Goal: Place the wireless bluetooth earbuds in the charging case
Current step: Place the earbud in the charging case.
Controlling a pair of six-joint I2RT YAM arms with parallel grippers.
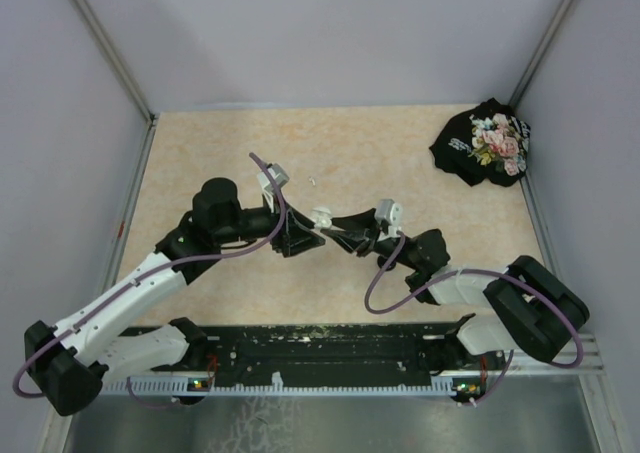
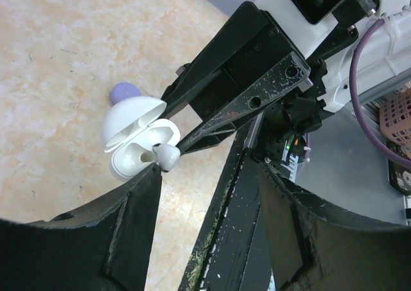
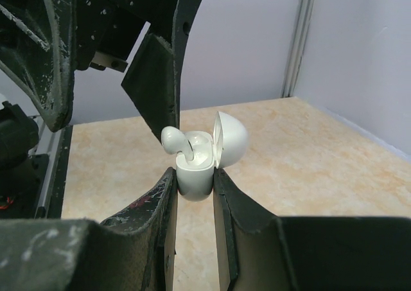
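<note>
Overhead, my left gripper [image 1: 298,239] and right gripper [image 1: 338,231] meet tip to tip, with the white charging case [image 1: 322,216] between them.

Left wrist: jaws spread, holding nothing. The white earbud [image 2: 167,155] touches one fingertip and appears half-seated in the open case.

Right wrist: jaws pinch the case base, lid up.

Risk: a sideways nudge from that fingertip could flip the unseated earbud out.
</note>
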